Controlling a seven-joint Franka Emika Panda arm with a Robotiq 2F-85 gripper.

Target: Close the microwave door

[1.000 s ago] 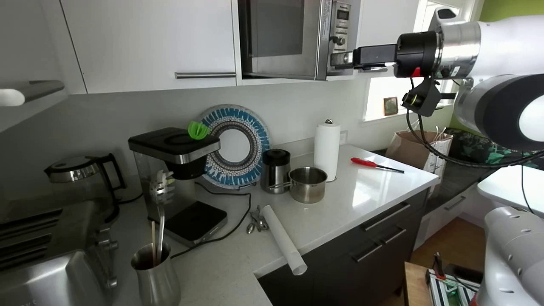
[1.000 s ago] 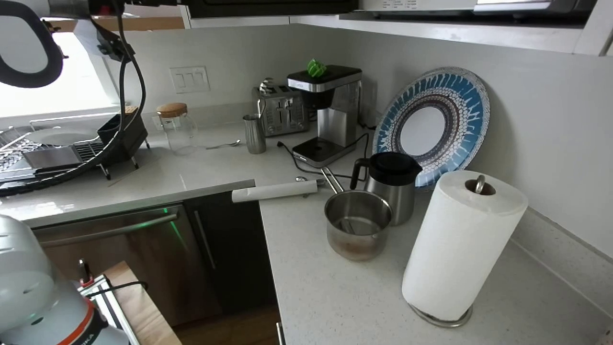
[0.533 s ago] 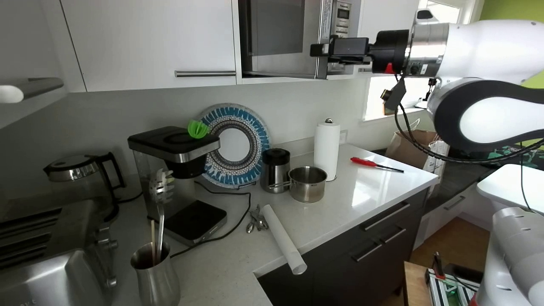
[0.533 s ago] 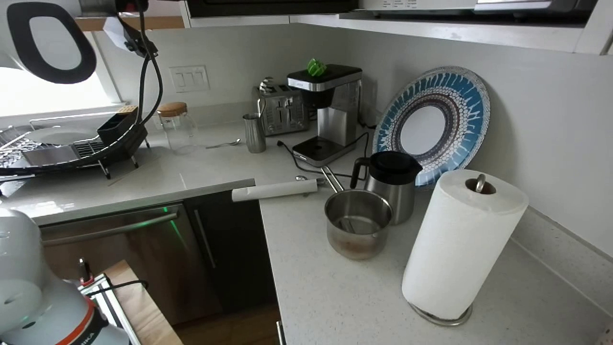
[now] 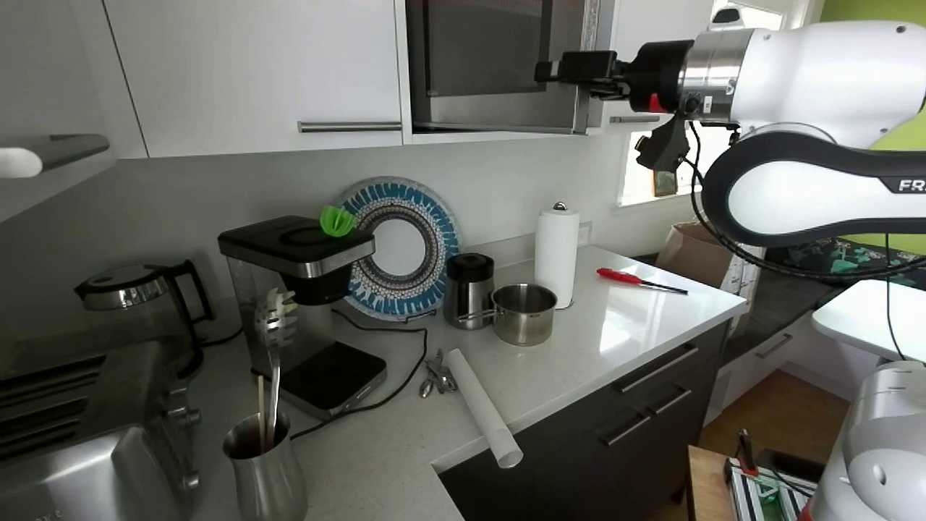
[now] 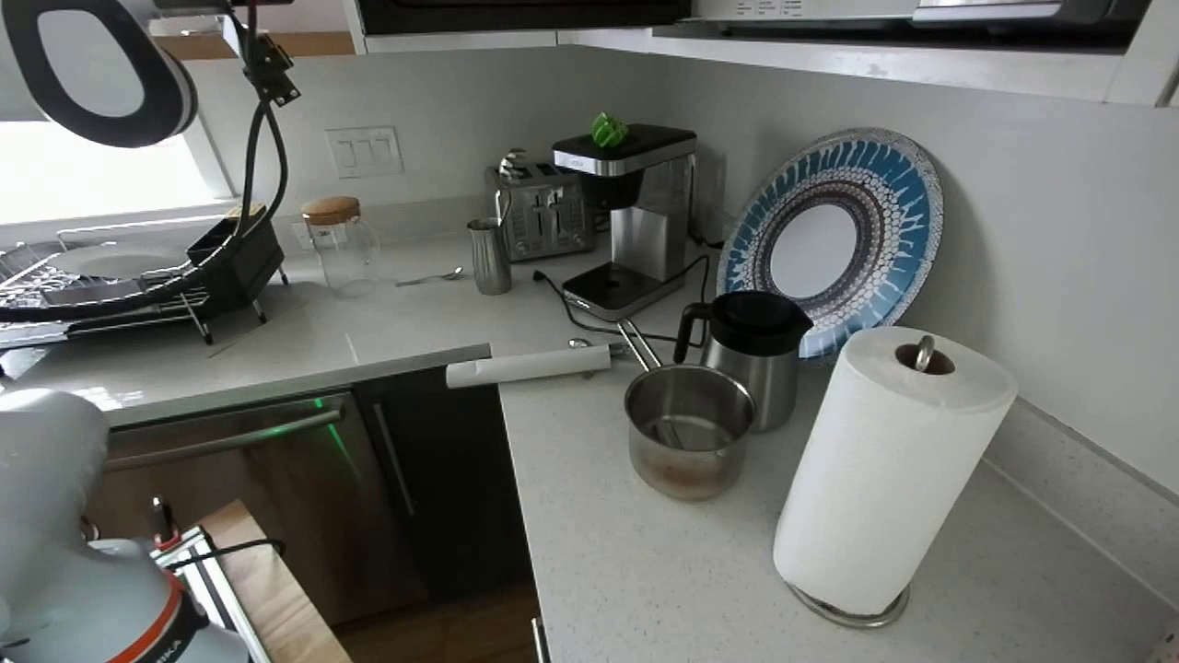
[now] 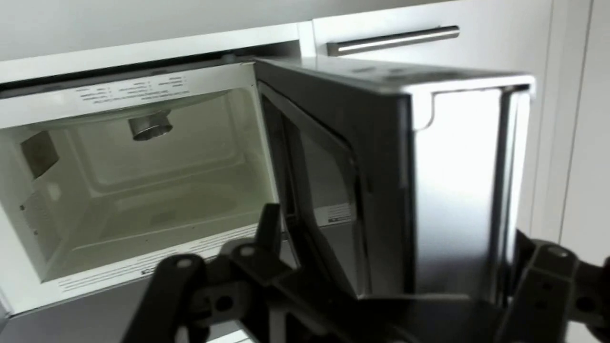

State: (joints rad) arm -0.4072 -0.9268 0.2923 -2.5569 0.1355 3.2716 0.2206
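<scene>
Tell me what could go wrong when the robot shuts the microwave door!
One robot finger shows on the inner side of the door in the wrist view, so it might get pinched against the microwave. The gripper looks open around the door's edge, so it could slip off.

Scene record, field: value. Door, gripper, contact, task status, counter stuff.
object: microwave door, standing open
cavity: inside of the microwave exposed in the wrist view
effector: gripper, open; door's free edge between its fingers
contact: can't tell
status: door not closed yet
also visible: paper towel roll, saucepan, red-handled tool, coffee machine
</scene>
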